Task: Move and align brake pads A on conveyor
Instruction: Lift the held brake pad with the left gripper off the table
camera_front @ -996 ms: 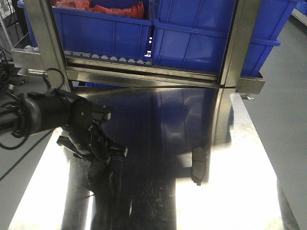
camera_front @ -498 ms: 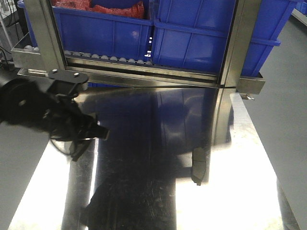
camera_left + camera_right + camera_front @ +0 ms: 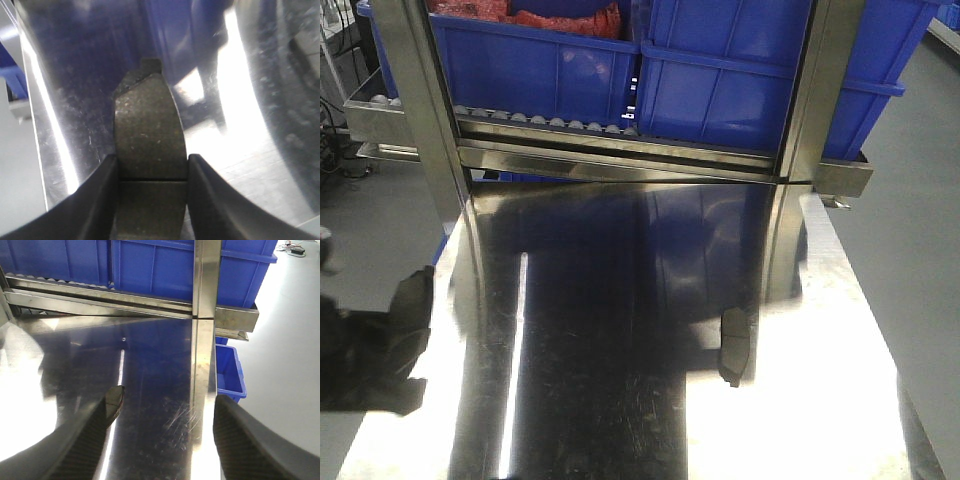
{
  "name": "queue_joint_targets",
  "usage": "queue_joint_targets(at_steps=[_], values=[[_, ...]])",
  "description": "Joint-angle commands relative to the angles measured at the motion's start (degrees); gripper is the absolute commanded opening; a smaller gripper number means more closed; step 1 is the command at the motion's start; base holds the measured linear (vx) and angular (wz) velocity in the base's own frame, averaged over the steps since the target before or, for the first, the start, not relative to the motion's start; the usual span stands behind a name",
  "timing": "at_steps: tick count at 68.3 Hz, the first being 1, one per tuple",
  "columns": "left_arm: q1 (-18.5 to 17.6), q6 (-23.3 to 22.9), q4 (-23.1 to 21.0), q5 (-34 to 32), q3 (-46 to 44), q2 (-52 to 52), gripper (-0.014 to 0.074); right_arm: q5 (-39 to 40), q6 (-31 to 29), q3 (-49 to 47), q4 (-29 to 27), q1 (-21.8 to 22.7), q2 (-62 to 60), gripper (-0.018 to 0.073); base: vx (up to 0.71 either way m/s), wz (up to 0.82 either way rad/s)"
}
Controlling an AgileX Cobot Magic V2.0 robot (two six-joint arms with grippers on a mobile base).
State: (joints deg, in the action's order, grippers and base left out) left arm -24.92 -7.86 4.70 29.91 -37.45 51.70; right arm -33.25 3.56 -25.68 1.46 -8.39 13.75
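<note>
Since a second ago my left arm swung off the steel table out to its left edge, carrying a brake pad. Left gripper sat clamped narrow on it, pad end sticking out past the fingertips. Pickup done, I judged; the conveyor, not in view, comes next. Second brake pad lay flat toward the table's right edge. Right gripper hovered over the table, spread wide, empty.

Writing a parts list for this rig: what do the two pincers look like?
Both are black. The left pincer has smooth, matte fingers with rounded tips. The right pincer has broad, tapering fingers with a fine grainy, weave-like texture. No cables or markings show.
</note>
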Motion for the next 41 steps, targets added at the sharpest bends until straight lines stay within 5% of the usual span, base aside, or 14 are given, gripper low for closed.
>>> queue_joint_targets(at_steps=[1,41], values=[[-0.22,-0.01,0.27,-7.26,1.77,-6.94,-0.0006,3.96,-0.44,-1.46,0.4,0.33,0.49,0.0454,0.0,0.0],[-0.22,-0.06,0.06,-6.62,8.29,-23.56,-0.0006,3.96,-0.44,-1.46,0.4,0.33,0.49,0.0454,0.0,0.0]])
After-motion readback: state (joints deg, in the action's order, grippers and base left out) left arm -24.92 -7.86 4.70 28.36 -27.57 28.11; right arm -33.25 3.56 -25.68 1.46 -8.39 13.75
